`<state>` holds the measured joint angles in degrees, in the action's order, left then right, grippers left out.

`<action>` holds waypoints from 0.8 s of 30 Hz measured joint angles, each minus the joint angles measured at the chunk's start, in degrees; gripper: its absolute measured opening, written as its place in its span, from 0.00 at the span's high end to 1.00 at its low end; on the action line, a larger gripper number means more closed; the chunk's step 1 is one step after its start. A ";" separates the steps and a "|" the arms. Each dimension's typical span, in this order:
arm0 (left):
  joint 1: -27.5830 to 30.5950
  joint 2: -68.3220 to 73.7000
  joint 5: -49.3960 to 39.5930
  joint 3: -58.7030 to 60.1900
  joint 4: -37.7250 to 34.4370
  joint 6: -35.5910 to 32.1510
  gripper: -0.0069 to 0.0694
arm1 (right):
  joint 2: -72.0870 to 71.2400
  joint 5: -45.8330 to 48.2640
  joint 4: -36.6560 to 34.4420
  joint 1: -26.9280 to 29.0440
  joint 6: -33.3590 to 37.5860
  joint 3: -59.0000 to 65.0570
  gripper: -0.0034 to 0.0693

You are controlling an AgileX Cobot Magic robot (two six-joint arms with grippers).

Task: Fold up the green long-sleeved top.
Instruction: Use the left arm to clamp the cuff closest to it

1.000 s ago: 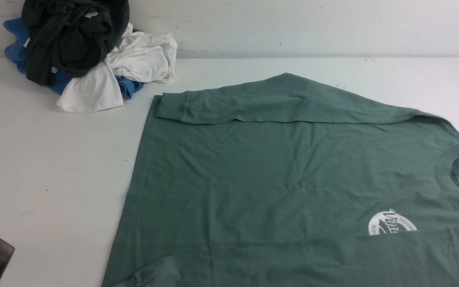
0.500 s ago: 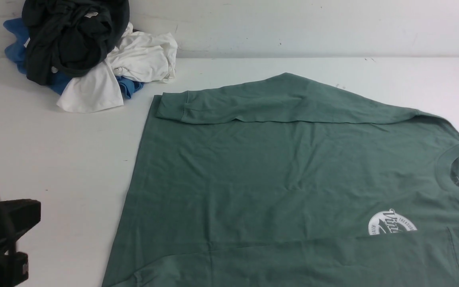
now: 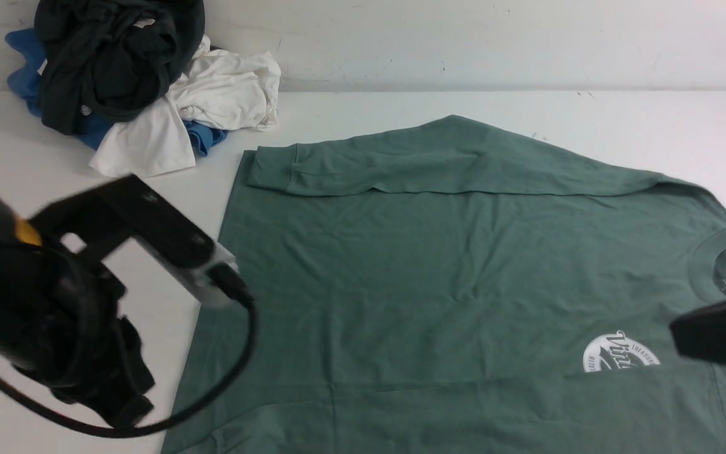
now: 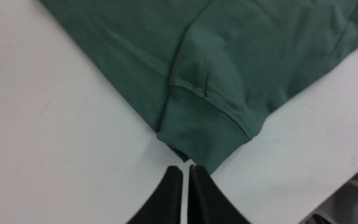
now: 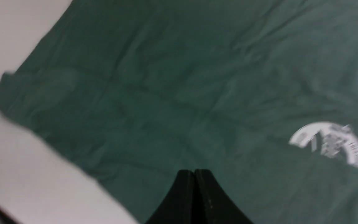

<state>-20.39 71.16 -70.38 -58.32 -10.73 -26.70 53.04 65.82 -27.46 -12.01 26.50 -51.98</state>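
Dark, blue and white clothes (image 3: 130, 82) are heaped at a white table's (image 3: 350, 107) far left. The left gripper (image 4: 185, 169) is held just off the near sleeve cuff (image 4: 200, 143), jaws barely parted, empty. The green long-sleeved top (image 3: 438, 271) is laid flat, lengthwise left to right (hem left, collar right), both sleeves folded in. The right gripper (image 5: 194, 172) is clenched, empty, over it near the white logo (image 3: 618, 353).
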 joint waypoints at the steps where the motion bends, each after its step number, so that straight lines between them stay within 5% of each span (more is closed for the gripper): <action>1: -2.00 2.85 0.05 0.00 0.36 -0.71 0.81 | 0.69 2.93 0.23 -2.46 0.00 -0.22 0.97; 10: -8.19 20.31 5.67 0.00 3.26 -4.63 0.41 | 0.74 5.77 1.59 -6.73 0.25 -0.34 0.97; 24: -8.28 32.13 14.21 -0.07 6.83 -1.60 0.37 | 0.74 5.77 1.64 -6.73 0.48 -0.34 0.97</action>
<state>-28.67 103.29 -56.17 -58.38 -3.90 -28.30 53.78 71.58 -25.82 -18.73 26.98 -52.32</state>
